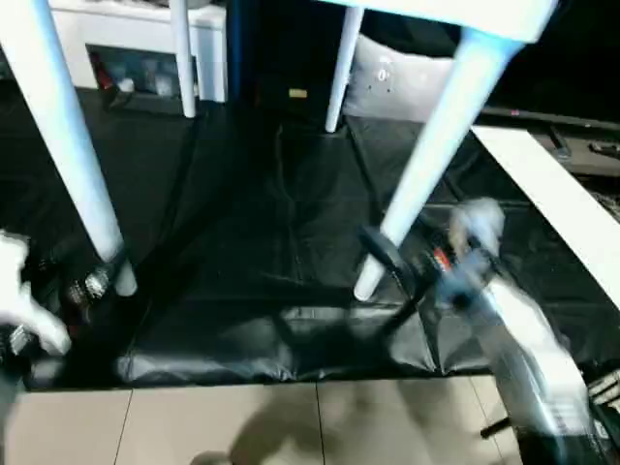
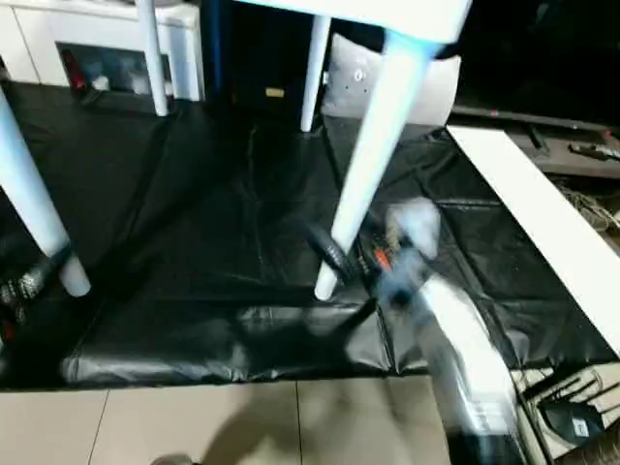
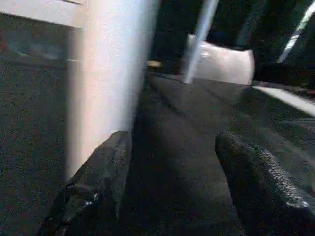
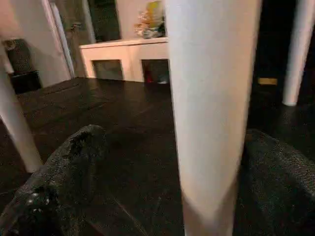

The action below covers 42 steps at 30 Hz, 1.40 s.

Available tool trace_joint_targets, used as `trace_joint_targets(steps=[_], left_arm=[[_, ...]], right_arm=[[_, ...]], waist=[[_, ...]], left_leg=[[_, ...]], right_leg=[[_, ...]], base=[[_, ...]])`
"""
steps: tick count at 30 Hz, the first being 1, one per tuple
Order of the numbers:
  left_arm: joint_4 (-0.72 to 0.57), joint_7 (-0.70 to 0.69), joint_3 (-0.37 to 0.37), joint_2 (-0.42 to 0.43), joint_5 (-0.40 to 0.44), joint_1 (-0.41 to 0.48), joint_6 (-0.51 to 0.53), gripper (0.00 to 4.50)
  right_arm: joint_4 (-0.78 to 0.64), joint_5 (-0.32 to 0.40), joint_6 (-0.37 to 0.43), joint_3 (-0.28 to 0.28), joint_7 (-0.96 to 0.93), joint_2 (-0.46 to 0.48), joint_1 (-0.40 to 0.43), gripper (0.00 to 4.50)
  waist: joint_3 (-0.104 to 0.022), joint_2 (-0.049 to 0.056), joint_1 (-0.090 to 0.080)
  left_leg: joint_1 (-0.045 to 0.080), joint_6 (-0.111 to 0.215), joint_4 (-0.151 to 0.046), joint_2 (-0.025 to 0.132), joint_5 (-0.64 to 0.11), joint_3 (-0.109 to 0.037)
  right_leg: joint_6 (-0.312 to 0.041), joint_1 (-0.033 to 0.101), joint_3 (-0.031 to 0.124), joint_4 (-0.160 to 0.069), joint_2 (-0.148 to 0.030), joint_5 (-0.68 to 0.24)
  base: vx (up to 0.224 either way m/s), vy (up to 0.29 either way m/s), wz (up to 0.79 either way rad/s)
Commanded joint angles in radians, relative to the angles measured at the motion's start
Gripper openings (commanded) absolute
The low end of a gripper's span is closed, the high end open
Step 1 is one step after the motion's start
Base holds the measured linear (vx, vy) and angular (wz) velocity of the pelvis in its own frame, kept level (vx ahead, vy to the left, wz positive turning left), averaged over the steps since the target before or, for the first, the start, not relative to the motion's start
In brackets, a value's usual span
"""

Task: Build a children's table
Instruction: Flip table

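The children's table stands upright on a black mat (image 1: pixel 252 213), its white tabletop (image 1: pixel 455 15) at the top edge of the head views. Two white legs (image 1: pixel 181 58) stand at the back. My left gripper (image 3: pixel 172 172) is low by the near-left leg (image 1: pixel 68 136), open. That leg (image 3: pixel 113 73) lies beside one finger (image 3: pixel 98 182), and mat shows in the gap. My right gripper (image 1: pixel 387 281) is at the foot of the near-right leg (image 1: pixel 426 155). It is open, and the leg (image 4: pixel 211 98) stands between its spread fingers (image 4: pixel 64 172) with space on only one side.
A white cabinet (image 1: pixel 136 39) with open shelves stands at the back left. A pale cushion (image 1: pixel 397 77) lies behind the table. A long white board (image 1: pixel 552 194) runs along the right. Beige floor tiles (image 1: pixel 242 426) start at the mat's near edge. Cables (image 2: pixel 572 407) lie at the near right.
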Motion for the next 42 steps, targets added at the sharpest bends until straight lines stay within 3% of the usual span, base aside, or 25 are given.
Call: trace_joint_targets(steps=[1, 8, 13, 20, 21, 22, 23, 24, 25, 26, 27, 28, 29, 30, 31, 32, 33, 34, 35, 36, 37, 38, 39, 40, 42], left_arm=[[-0.08, 0.036, -0.078, -0.036, -0.023, 0.004, 0.036, 3.16], [-0.158, 0.15, -0.249, -0.121, 0.047, 0.01, 0.055, 3.16], [-0.136, 0.183, -0.28, -0.137, 0.085, 0.004, 0.057, 3.16], [-0.115, 0.23, -0.312, -0.148, 0.108, -0.02, 0.044, 3.16], [-0.112, 0.231, -0.317, -0.152, 0.112, -0.022, 0.041, 3.16], [-0.111, 0.231, -0.32, -0.154, 0.115, -0.022, 0.039, 3.16], [-0.109, 0.23, -0.325, -0.154, 0.117, -0.023, 0.038, 3.16], [-0.107, 0.226, -0.331, -0.151, 0.12, -0.024, 0.035, 3.16], [-0.105, 0.225, -0.343, -0.149, 0.123, -0.027, 0.037, 3.16], [-0.1, 0.223, -0.358, -0.144, 0.128, -0.032, 0.038, 3.16], [-0.096, 0.222, -0.367, -0.14, 0.131, -0.035, 0.039, 3.16], [-0.091, 0.221, -0.375, -0.139, 0.134, -0.039, 0.037, 3.16], [-0.076, 0.224, -0.39, -0.134, 0.148, -0.048, 0.032, 3.16], [-0.061, 0.222, -0.402, -0.132, 0.159, -0.056, 0.026, 3.16], [-0.048, 0.222, -0.411, -0.134, 0.165, -0.063, 0.027, 3.16], [-0.045, 0.221, -0.414, -0.135, 0.166, -0.064, 0.028, 3.16], [-0.036, 0.213, -0.42, -0.134, 0.167, -0.064, 0.021, 3.16], [-0.028, 0.205, -0.428, -0.133, 0.168, -0.061, 0.011, 3.16], [-0.023, 0.201, -0.433, -0.131, 0.17, -0.059, 0.006, 3.16], [-0.018, 0.197, -0.438, -0.128, 0.172, -0.054, 0.0, 3.16], [-0.005, 0.169, -0.452, -0.12, 0.168, -0.045, -0.017, 3.16], [-0.001, 0.161, -0.455, -0.118, 0.166, -0.043, -0.022, 3.16], [0.012, 0.142, -0.465, -0.111, 0.165, -0.038, -0.037, 3.16], [0.023, 0.132, -0.473, -0.103, 0.172, -0.035, -0.046, 3.16], [0.053, 0.128, -0.49, -0.088, 0.196, -0.036, -0.07, 3.16]], right_arm=[[-0.072, 0.02, 0.025, -0.03, -0.045, 0.0, 0.022, 4.5], [-0.238, 0.022, 0.139, 0.0, -0.161, 0.028, 0.14, 4.5], [-0.267, 0.024, 0.172, 0.036, -0.199, 0.041, 0.142, 4.5], [-0.266, -0.025, 0.19, 0.062, -0.208, 0.012, 0.139, 4.5], [-0.265, -0.03, 0.192, 0.064, -0.208, 0.008, 0.14, 4.5], [-0.264, -0.033, 0.191, 0.066, -0.207, 0.005, 0.141, 4.5], [-0.264, -0.033, 0.193, 0.068, -0.209, 0.002, 0.141, 4.5], [-0.265, -0.035, 0.195, 0.069, -0.211, 0.0, 0.138, 4.5], [-0.265, -0.032, 0.2, 0.067, -0.213, -0.003, 0.133, 4.5], [-0.263, -0.032, 0.203, 0.065, -0.211, -0.009, 0.125, 4.5], [-0.261, -0.031, 0.204, 0.064, -0.209, -0.013, 0.121, 4.5], [-0.257, -0.029, 0.205, 0.061, -0.208, -0.016, 0.117, 4.5], [-0.247, -0.024, 0.208, 0.055, -0.207, -0.021, 0.108, 4.5], [-0.238, -0.02, 0.212, 0.051, -0.203, -0.027, 0.101, 4.5], [-0.233, -0.017, 0.215, 0.049, -0.198, -0.032, 0.099, 4.5], [-0.232, -0.017, 0.215, 0.049, -0.196, -0.034, 0.099, 4.5], [-0.231, -0.018, 0.214, 0.051, -0.189, -0.036, 0.103, 4.5], [-0.231, -0.02, 0.207, 0.054, -0.181, -0.039, 0.111, 4.5], [-0.231, -0.021, 0.2, 0.058, -0.174, -0.041, 0.115, 4.5], [-0.232, -0.022, 0.191, 0.062, -0.168, -0.042, 0.121, 4.5], [-0.224, -0.011, 0.17, 0.072, -0.125, -0.051, 0.13, 4.5], [-0.221, -0.009, 0.163, 0.075, -0.113, -0.054, 0.132, 4.5], [-0.209, 0.0, 0.149, 0.082, -0.079, -0.064, 0.134, 4.5], [-0.2, 0.006, 0.144, 0.086, -0.057, -0.072, 0.136, 4.5], [-0.178, 0.01, 0.154, 0.09, -0.033, -0.08, 0.133, 4.5]], waist=[[-0.031, 0.026, -0.001], [-0.026, 0.024, -0.018], [-0.027, 0.034, -0.038], [-0.027, 0.039, -0.037], [-0.028, 0.039, -0.037], [-0.04, 0.037, -0.039], [-0.05, 0.036, -0.039], [-0.072, 0.034, -0.04], [-0.092, 0.035, -0.04], [-0.089, 0.047, -0.035], [-0.093, 0.036, -0.037], [-0.066, 0.033, -0.04], [-0.051, 0.042, -0.046], [-0.022, 0.056, -0.081], [-0.011, 0.099, -0.03], [-0.001, 0.084, 0.019], [-0.018, 0.111, 0.076], [-0.07, 0.004, 0.022], [-0.022, 0.026, 0.022], [0.001, 0.046, 0.042], [0.01, 0.044, 0.044], [0.013, 0.056, 0.048], [-0.02, 0.083, 0.043], [-0.025, 0.102, 0.021], [-0.039, 0.113, 0.002]], left_leg=[[0.021, -0.045, -0.087, 0.039, -0.417, -0.021], [0.026, -0.059, -0.082, 0.028, -0.488, -0.033], [0.025, -0.063, -0.088, 0.032, -0.517, -0.041], [0.031, -0.063, -0.091, 0.034, -0.526, -0.039], [0.026, -0.061, -0.091, 0.036, -0.5, -0.038], [-0.007, -0.027, -0.088, 0.037, -0.28, -0.029], [-0.019, -0.003, -0.08, 0.034, -0.148, -0.024], [-0.036, 0.06, -0.043, 0.01, 0.076, -0.006], [-0.057, 0.114, -0.023, -0.013, 0.193, -0.002], [-0.059, 0.127, -0.028, -0.009, 0.167, -0.003], [-0.062, 0.147, -0.022, -0.01, 0.101, 0.003], [-0.028, 0.094, -0.018, 0.001, -0.322, 0.002], [0.006, 0.052, -0.012, 0.004, -0.473, -0.004], [0.045, -0.012, -0.007, 0.009, -0.676, -0.026], [-0.138, -0.044, -0.2, 0.094, -0.939, -0.034], [-0.185, -0.104, -0.196, 0.065, -1.002, 0.03], [-0.177, -0.087, -0.182, 0.032, -0.913, 0.095], [-0.037, -0.108, 0.008, 0.046, -0.53, 0.07], [-0.013, -0.044, 0.195, -0.001, -0.231, -0.025], [-0.063, 0.013, 0.197, -0.037, -0.069, -0.073], [-0.056, -0.009, 0.181, -0.046, -0.093, -0.1], [-0.025, -0.027, 0.162, -0.039, -0.141, -0.106], [0.019, -0.06, 0.06, -0.003, -0.264, -0.106], [0.004, -0.061, -0.027, 0.04, -0.468, -0.124], [0.006, -0.037, -0.061, 0.044, -0.489, -0.128]], right_leg=[[-0.043, 0.014, 0.068, -0.119, -0.089, -0.443], [0.054, 0.013, 0.05, -0.155, -0.089, -0.645], [0.037, 0.015, 0.046, -0.152, -0.087, -0.579], [0.022, 0.013, 0.049, -0.153, -0.085, -0.519], [0.016, 0.012, 0.052, -0.151, -0.084, -0.482], [-0.042, 0.012, 0.056, -0.129, -0.069, -0.223], [-0.071, 0.009, 0.054, -0.115, -0.058, -0.079], [-0.126, -0.01, 0.043, -0.098, -0.041, 0.165], [-0.153, -0.013, 0.029, -0.089, -0.036, 0.303], [-0.155, -0.028, 0.021, -0.102, -0.039, 0.275], [-0.148, -0.032, 0.016, -0.116, -0.038, 0.208], [-0.067, -0.046, 0.0, -0.161, -0.062, -0.365], [-0.002, -0.061, -0.018, -0.183, -0.062, -0.586], [0.128, -0.07, -0.099, -0.249, -0.032, -0.816], [0.044, 0.105, -0.072, 0.149, -0.007, -0.478], [-0.009, 0.106, -0.085, 0.16, 0.01, -0.349], [-0.008, 0.117, -0.027, 0.196, 0.011, -0.415], [0.103, 0.031, 0.082, 0.082, -0.104, -0.927], [0.064, -0.071, 0.139, -0.152, -0.241, -1.153], [0.032, -0.024, 0.176, -0.158, -0.181, -1.185], [-0.036, 0.005, 0.146, -0.129, -0.166, -1.053], [-0.059, 0.004, 0.123, -0.116, -0.161, -0.977], [-0.103, 0.019, 0.077, -0.066, -0.101, -0.677], [-0.113, 0.034, 0.066, -0.022, -0.062, -0.447], [-0.126, 0.065, 0.062, -0.028, -0.073, -0.194]], base=[[0.0, 0.0, 0.0], [0.0, 0.0, 0.0], [0.0, 0.0, 0.0], [0.0, 0.0, 0.0], [0.0, 0.0, 0.0], [0.0, 0.0, 0.0], [0.0, 0.0, 0.0], [0.0, 0.0, 0.0], [0.0, 0.0, 0.0], [0.0, 0.0, 0.0], [-0.096, 0.004, -0.05], [-0.133, 0.023, -0.03], [-0.133, 0.023, -0.03], [-0.162, 0.026, -0.12], [0.076, 0.049, -0.1], [0.076, 0.049, -0.1], [0.118, 0.029, 0.03], [-0.002, -0.119, -0.03], [-0.002, -0.119, -0.03], [-0.009, -0.119, 0.09], [-0.089, 0.026, 0.17], [-0.089, 0.026, 0.17], [-0.075, 0.067, 0.13], [-0.064, 0.063, 0.14], [-0.041, 0.063, 0.07]])
